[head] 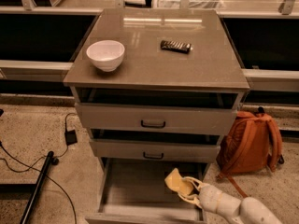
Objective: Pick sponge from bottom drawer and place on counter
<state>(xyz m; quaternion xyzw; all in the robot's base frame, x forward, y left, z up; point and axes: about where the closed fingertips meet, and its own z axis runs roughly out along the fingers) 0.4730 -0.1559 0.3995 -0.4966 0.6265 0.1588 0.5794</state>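
The yellow sponge (176, 181) is held in my gripper (183, 188), raised over the right side of the open bottom drawer (135, 190). My white arm comes in from the bottom right corner. The gripper's fingers are shut on the sponge. The counter (149, 55) is the glossy grey-brown top of the cabinet, well above the gripper.
A white bowl (105, 55) stands at the counter's left and a dark snack bar (175, 46) lies right of centre. The two upper drawers (154, 120) stick out slightly. An orange backpack (252, 143) leans right of the cabinet. Cables and a black pole (37, 185) lie left.
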